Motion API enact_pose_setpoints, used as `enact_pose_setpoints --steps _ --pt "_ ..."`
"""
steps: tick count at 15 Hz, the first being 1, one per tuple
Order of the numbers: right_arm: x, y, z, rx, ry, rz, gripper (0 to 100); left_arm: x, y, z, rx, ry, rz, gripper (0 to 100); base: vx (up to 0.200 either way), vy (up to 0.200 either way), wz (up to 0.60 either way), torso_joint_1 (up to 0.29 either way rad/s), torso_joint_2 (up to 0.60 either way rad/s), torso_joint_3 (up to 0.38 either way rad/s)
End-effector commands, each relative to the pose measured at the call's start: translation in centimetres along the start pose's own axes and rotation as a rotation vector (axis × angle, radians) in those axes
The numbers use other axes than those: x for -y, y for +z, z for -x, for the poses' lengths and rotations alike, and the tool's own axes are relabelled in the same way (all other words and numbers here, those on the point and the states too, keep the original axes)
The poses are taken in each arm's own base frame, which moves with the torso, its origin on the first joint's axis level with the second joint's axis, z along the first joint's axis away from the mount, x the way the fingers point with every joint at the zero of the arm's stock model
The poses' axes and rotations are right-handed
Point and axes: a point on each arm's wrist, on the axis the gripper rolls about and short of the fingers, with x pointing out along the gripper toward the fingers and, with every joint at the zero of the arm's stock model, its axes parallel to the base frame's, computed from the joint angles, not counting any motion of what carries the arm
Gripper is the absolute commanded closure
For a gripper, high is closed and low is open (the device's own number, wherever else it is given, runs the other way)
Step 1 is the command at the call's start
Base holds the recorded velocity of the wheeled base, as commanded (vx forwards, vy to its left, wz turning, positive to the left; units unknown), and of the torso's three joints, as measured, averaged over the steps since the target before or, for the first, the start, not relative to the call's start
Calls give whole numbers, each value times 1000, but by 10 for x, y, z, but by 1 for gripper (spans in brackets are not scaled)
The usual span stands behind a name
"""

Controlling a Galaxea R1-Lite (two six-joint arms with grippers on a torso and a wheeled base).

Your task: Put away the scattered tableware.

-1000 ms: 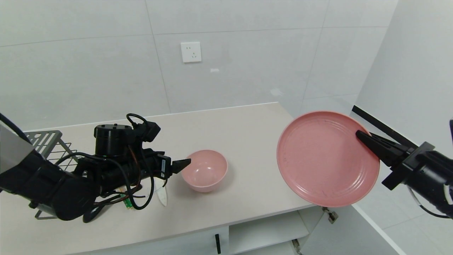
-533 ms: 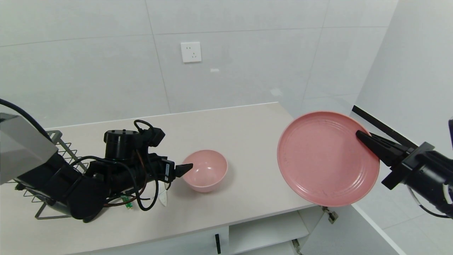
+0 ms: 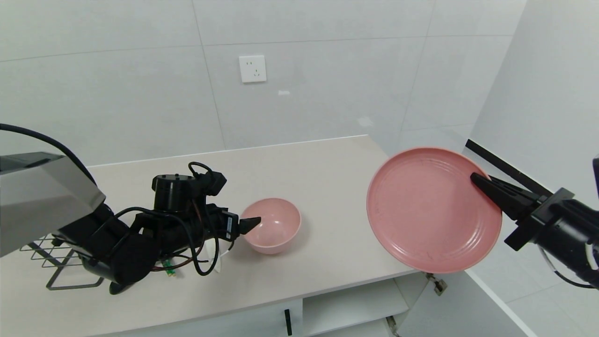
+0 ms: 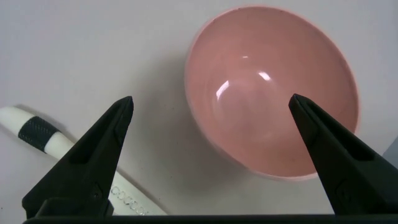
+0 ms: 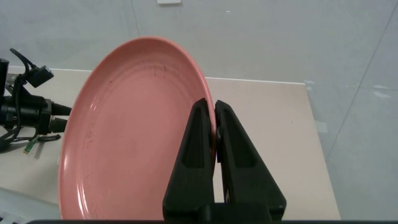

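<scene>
Off the right end of the counter (image 3: 327,178) the pink plate (image 3: 428,210) hangs tilted and has not moved, its right rim pinched in the right gripper (image 3: 477,180)'s closed jaws. The pink bowl (image 3: 273,224) sits mid-counter. The left gripper (image 3: 255,221), jaws wide and empty, has slid right to the bowl's left rim, so a grab looks close.

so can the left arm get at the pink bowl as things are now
Probably yes. The left gripper hangs open at the pink bowl, one finger outside its rim and one over the inside. The white utensil lies off to the side, apart from the bowl.
</scene>
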Motion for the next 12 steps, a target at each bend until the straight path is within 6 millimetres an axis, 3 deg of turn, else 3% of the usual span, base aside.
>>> enact_pose_setpoints --steps 1,12 --pt "0 0 0 -2 1 -1 100 0 -2 -4 -7 -3 1 0 0 0 0 0 0 0" --pt "0 0 0 0 1 0 100 -2 -13 -25 -45 -10 8 0 0 0 0 0 0 0"
